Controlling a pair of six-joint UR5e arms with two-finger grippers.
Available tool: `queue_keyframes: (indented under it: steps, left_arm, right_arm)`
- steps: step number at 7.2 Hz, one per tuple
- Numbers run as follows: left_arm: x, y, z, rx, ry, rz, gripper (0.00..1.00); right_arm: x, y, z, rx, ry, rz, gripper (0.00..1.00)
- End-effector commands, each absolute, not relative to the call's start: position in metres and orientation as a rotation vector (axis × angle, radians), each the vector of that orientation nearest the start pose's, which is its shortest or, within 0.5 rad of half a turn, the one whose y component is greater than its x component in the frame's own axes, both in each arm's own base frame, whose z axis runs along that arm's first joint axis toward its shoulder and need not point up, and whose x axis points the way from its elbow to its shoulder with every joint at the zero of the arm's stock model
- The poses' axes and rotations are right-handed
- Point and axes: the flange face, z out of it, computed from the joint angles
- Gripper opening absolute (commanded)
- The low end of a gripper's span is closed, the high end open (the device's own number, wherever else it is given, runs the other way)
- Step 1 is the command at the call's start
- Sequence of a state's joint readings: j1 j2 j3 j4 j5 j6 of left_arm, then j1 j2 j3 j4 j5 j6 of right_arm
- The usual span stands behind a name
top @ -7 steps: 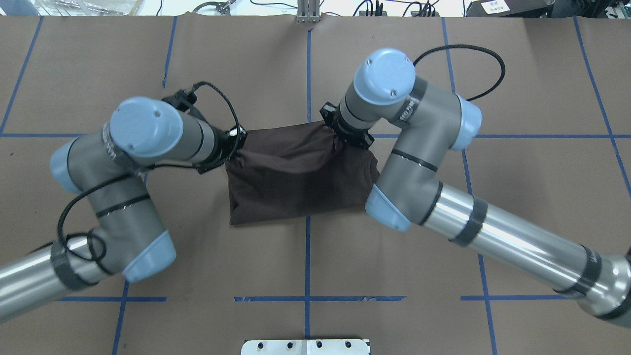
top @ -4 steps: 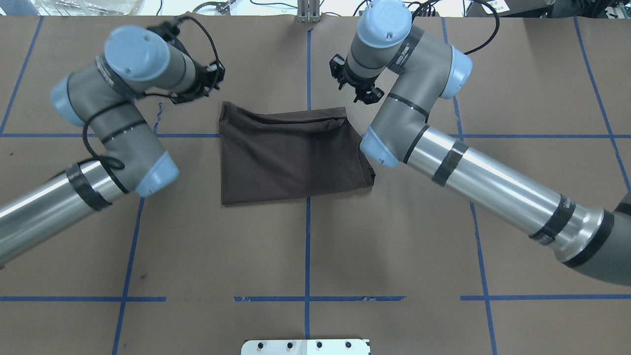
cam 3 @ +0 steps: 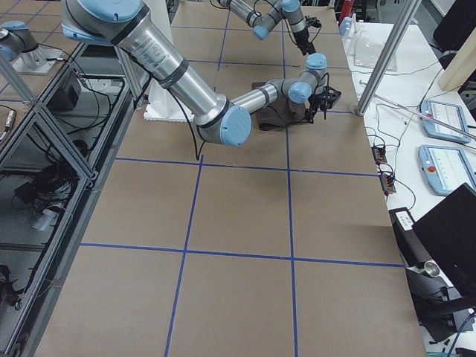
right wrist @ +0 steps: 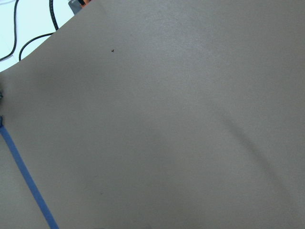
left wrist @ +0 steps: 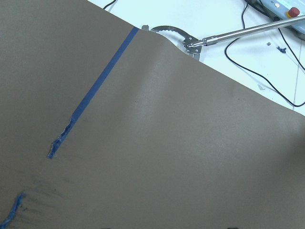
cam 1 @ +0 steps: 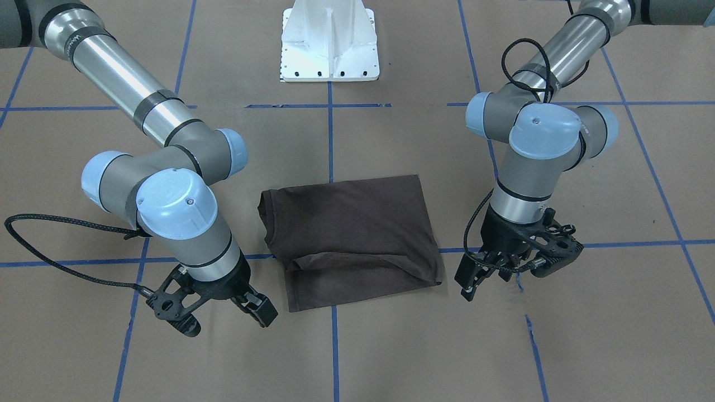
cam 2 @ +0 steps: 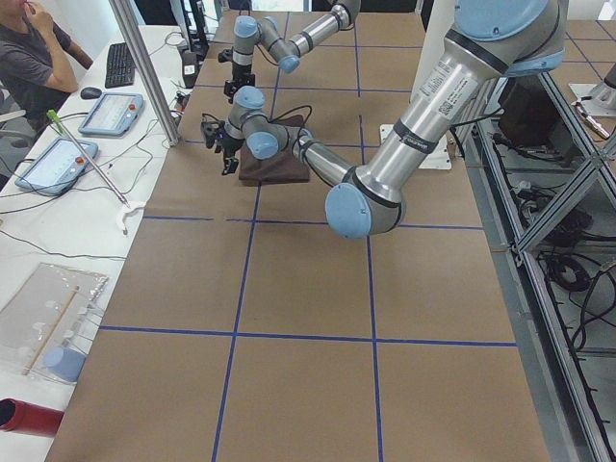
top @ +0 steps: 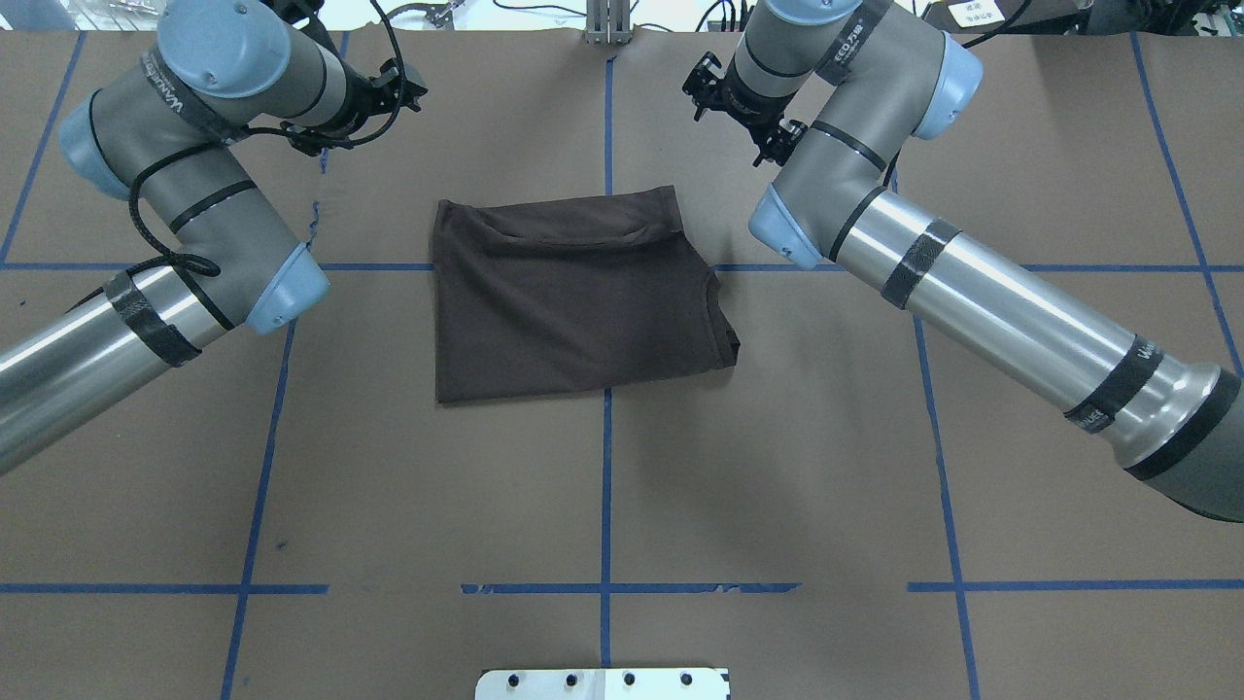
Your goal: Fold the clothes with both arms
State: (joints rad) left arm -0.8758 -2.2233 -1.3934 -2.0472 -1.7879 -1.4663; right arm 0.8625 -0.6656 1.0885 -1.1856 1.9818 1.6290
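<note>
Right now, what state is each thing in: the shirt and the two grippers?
T-shirt: folded into a rough rectangle, lying on the table, held by neither gripper.
Left gripper: open, empty, off to one side of the shirt, not touching it.
Right gripper: open, empty, off the shirt's other side, not touching it.
</note>
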Motion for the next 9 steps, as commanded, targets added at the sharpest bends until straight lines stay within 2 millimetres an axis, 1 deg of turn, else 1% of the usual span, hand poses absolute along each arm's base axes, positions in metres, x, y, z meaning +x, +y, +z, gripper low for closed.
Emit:
queue_keyframes:
  steps: [1,2,3,4,5,6,7,8,9]
  left_arm:
    - [0.381,-0.62,0.294,0.233,0.988,-0.461,1.0]
    - [0.373,-0.613,0.303,0.243,0.983,-0.438,1.0]
    - [0.369,-0.614,0.305,0.251,0.979,-0.433,1.0]
    - [0.362,-0.613,0.306,0.259,0.98,-0.427,1.0]
    - [0.353,-0.613,0.309,0.267,0.977,-0.426,1.0]
    - [0.346,-0.616,0.311,0.278,0.971,-0.421,1.0]
    - [0.342,-0.618,0.312,0.281,0.965,-0.423,1.0]
    - [0.341,-0.617,0.317,0.282,0.962,-0.418,1.0]
    - [0.34,-0.615,0.326,0.28,0.958,-0.418,1.0]
  right_arm:
    - [-0.465,-0.66,0.209,-0.031,-0.891,0.582,1.0]
    - [-0.48,-0.628,0.185,0.016,-0.847,0.474,1.0]
    - [-0.515,-0.594,0.157,0.068,-0.803,0.38,1.0]
    - [-0.57,-0.549,0.13,0.134,-0.731,0.329,1.0]
    - [-0.605,-0.529,0.117,0.166,-0.695,0.226,1.0]
    - [-0.639,-0.53,0.127,0.158,-0.634,0.154,1.0]
    - [-0.643,-0.532,0.134,0.159,-0.628,0.144,1.0]
    - [-0.655,-0.536,0.147,0.187,-0.697,0.154,1.0]
    - [-0.664,-0.541,0.167,0.187,-0.689,0.145,1.0]
